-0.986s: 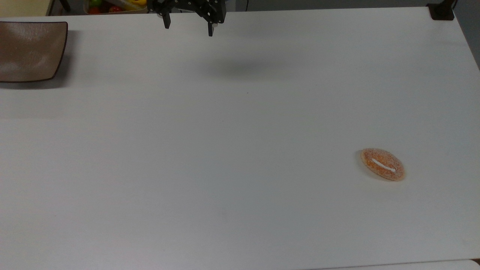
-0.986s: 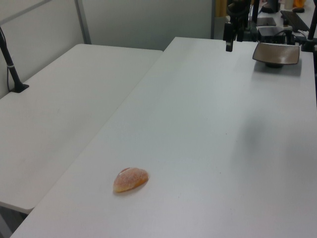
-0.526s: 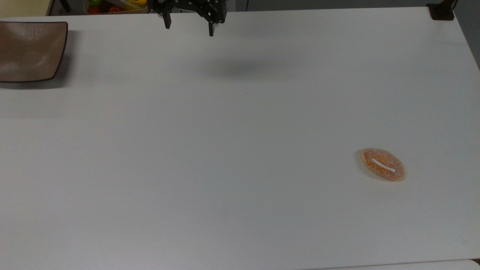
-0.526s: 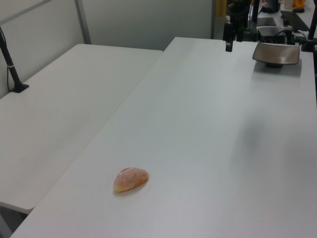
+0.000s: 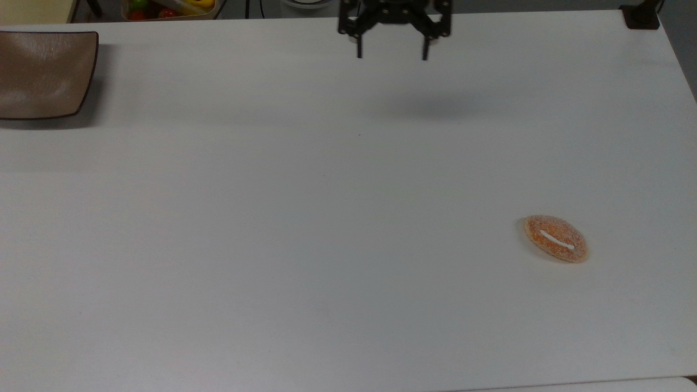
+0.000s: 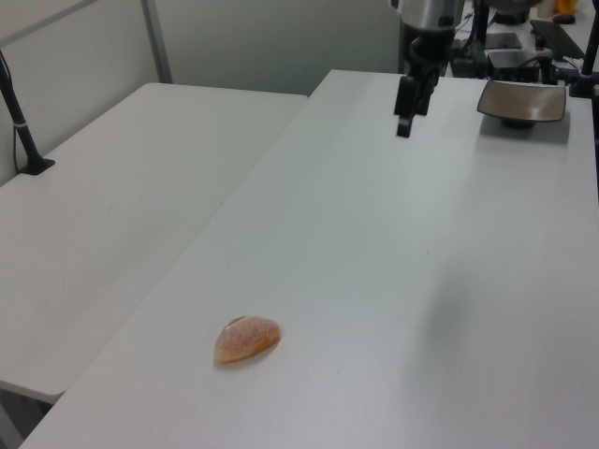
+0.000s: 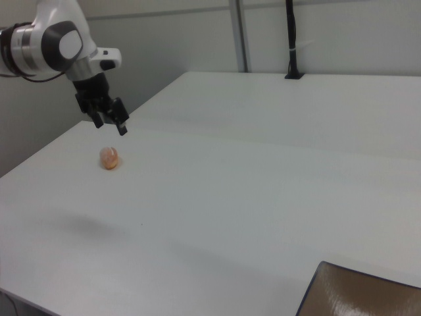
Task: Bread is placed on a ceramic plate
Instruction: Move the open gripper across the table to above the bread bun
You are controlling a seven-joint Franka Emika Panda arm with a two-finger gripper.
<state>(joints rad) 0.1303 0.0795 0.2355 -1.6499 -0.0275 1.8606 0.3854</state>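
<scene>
Wide white tabletop, bare across the middle, and the tool hangs in the air near the far edge in the top view, fingers spread wide with nothing between them. The bread sits alone low on the top view's right, lying flat, white stripe facing up. Well apart from it, the ceramic plate rests at the top view's far left corner, partly cut off by the frame.

That bun looks light and soft, with a sugary crust likely to shed crumbs, so a gentle squeeze across its narrow width, low on the sides, seems the safest hold; a hard pinch would probably dent it. From the left view the bread lies fairly near the tabletop's edge, though just how near is hard to judge, so a nudge outward is the risk. The long run across to the plate crosses open surface, nothing standing in the way; the upturned rim calls for a little lift on arrival.
</scene>
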